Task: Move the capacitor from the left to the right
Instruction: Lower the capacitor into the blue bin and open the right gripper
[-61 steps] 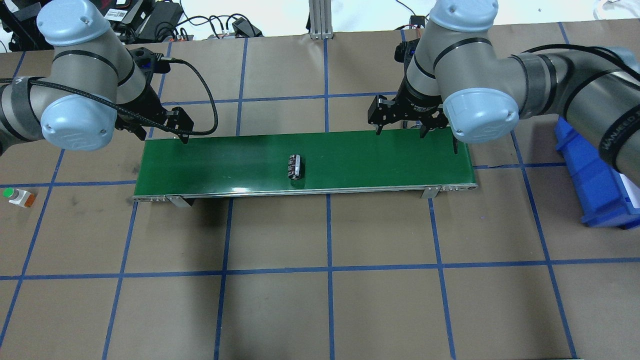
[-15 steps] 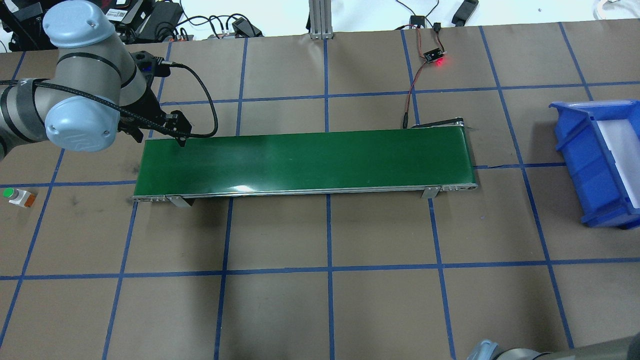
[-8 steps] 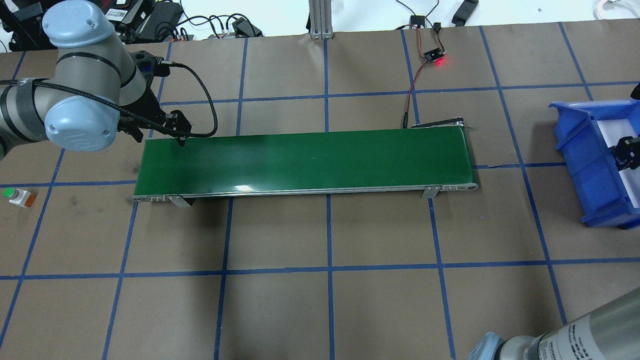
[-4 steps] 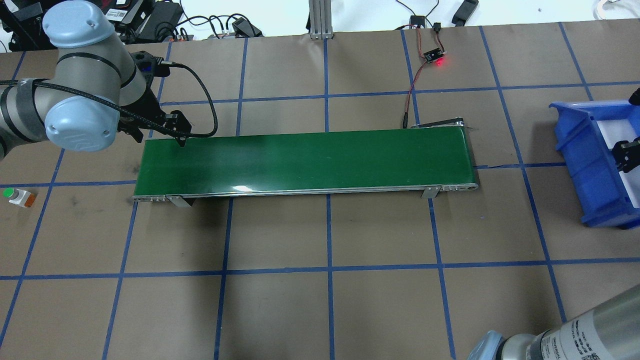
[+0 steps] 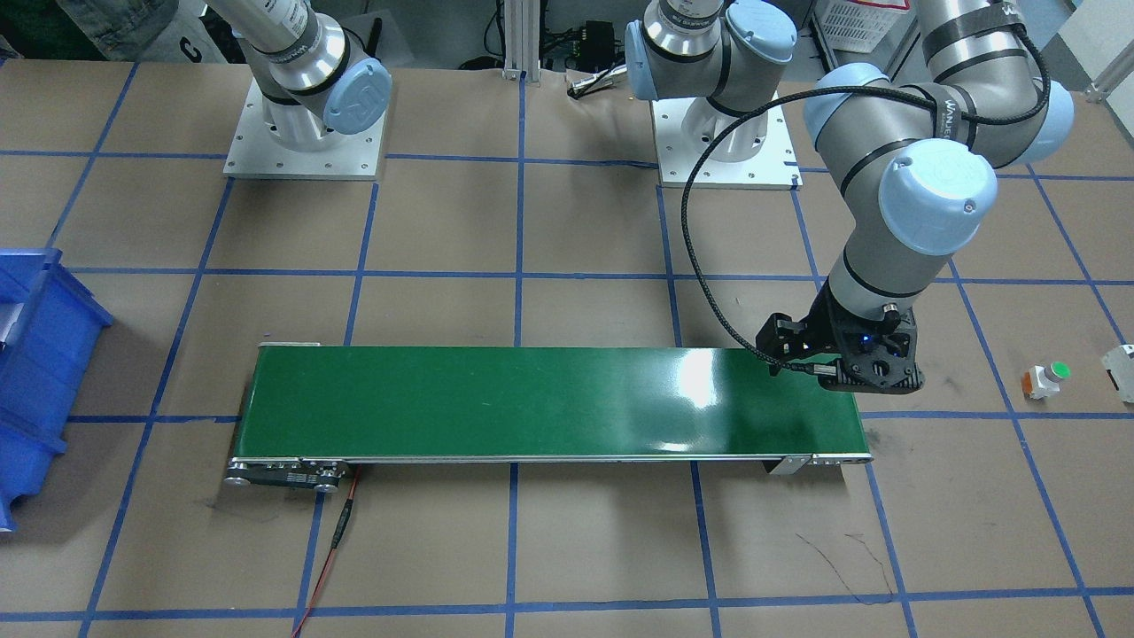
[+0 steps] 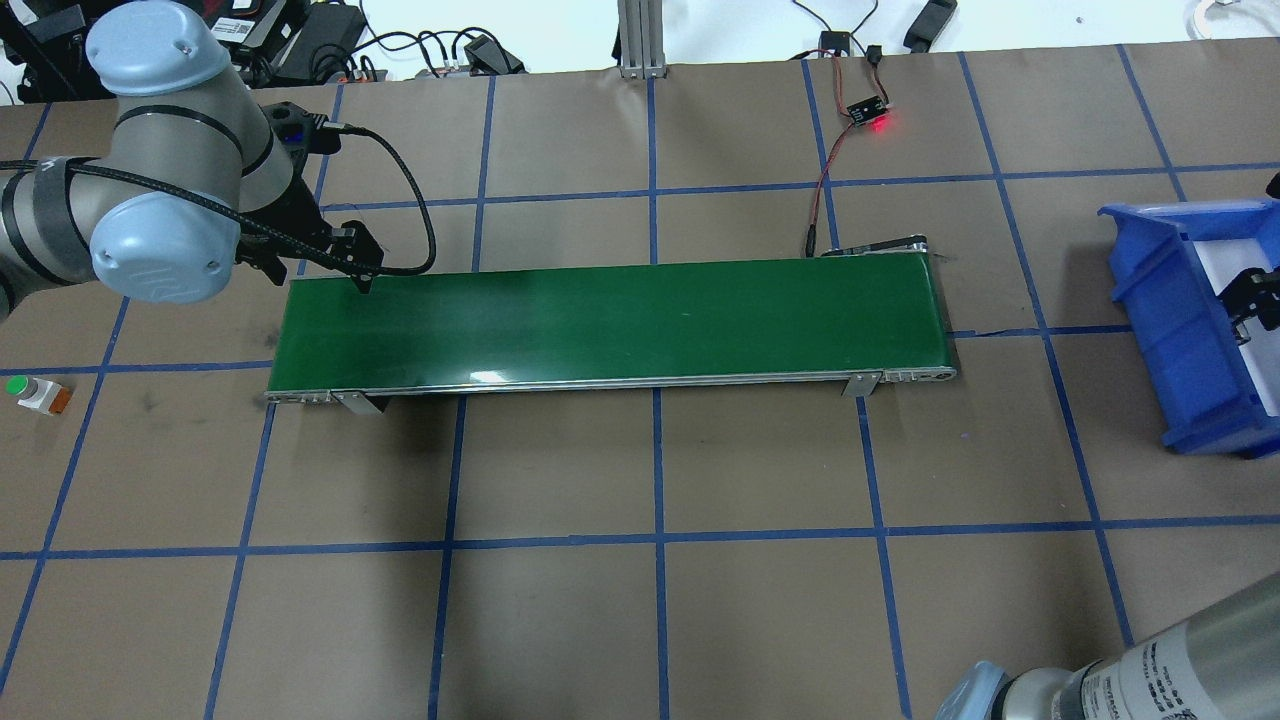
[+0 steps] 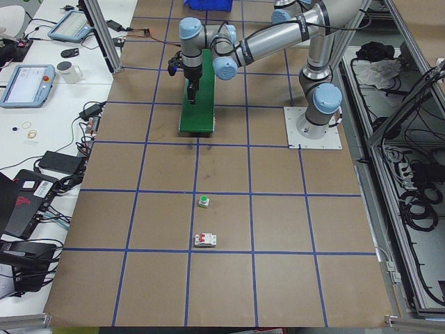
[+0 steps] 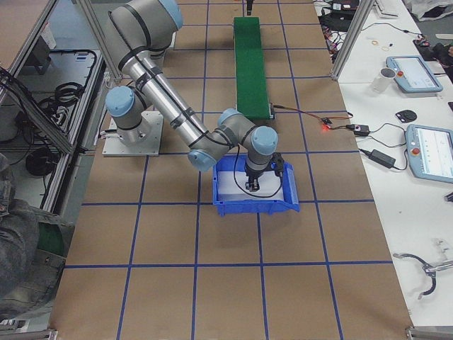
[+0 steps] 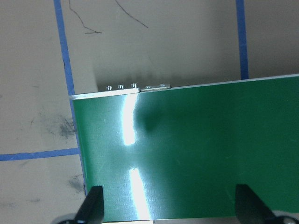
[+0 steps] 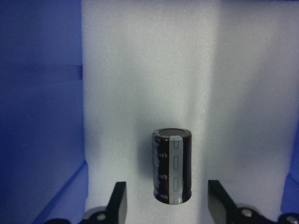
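Currently, the capacitor (image 10: 172,165) rests on white foam (image 10: 196,70) inside the blue bin (image 10: 42,116), far right of the green belt (image 6: 610,320). The right gripper (image 10: 168,196) flanks it, fingers apart and clear of it on both sides. The capacitor is judged light, rigid and smooth-sleeved (liable to roll), so it is best pinched across its round body. The left gripper (image 9: 169,196) is spread wide over the belt's left end, holding nothing. Only the right wrist view shows the capacitor; the overhead view does not show it.
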